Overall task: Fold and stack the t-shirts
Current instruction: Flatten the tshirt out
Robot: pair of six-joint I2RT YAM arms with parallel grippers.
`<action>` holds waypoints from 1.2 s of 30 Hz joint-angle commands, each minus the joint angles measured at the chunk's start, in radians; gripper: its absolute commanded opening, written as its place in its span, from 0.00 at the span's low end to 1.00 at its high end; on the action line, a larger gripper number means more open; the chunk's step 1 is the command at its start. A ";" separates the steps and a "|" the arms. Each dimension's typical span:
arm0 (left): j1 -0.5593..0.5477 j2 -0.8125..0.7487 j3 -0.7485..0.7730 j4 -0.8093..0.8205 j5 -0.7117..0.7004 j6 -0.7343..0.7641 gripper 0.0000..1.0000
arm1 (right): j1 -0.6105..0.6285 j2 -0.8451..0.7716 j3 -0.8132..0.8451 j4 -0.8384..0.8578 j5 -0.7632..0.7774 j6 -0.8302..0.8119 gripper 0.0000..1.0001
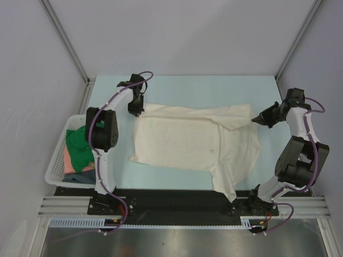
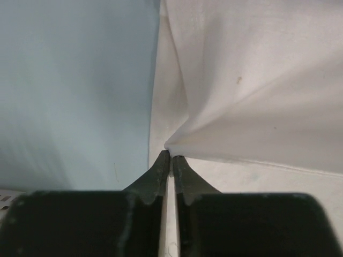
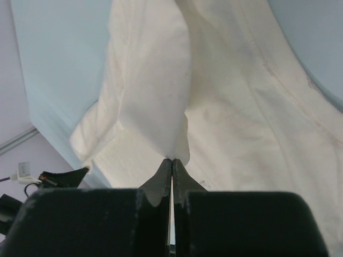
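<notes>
The basket (image 1: 52,167) at the desk's (image 1: 214,88) left edge holds a green shirt (image 1: 79,142), a pink shirt (image 1: 67,157) and a blue shirt (image 1: 80,178). The cream shirt (image 1: 187,140) lies mid-desk, long axis left to right, one flap trailing over the near edge; the far strip is bare. The left fingers (image 2: 156,178) pinch its far-left corner and the right fingers (image 3: 185,182) its far-right.

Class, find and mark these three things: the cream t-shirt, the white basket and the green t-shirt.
cream t-shirt (image 1: 182,142), top view, middle of its spread body.
white basket (image 1: 55,160), top view, its outer left wall.
green t-shirt (image 1: 79,143), top view, bunched cloth inside the basket.
</notes>
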 commanded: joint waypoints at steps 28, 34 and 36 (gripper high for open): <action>-0.016 -0.202 -0.099 0.077 0.130 -0.142 0.57 | 0.133 0.175 0.165 0.054 0.121 -0.322 0.72; 0.027 -0.199 -0.167 0.137 0.202 -0.202 0.43 | 0.104 0.108 0.030 0.028 0.070 -0.334 0.72; 0.035 -0.189 -0.170 0.140 0.205 -0.202 0.40 | 0.075 0.073 -0.027 0.010 0.086 -0.356 0.61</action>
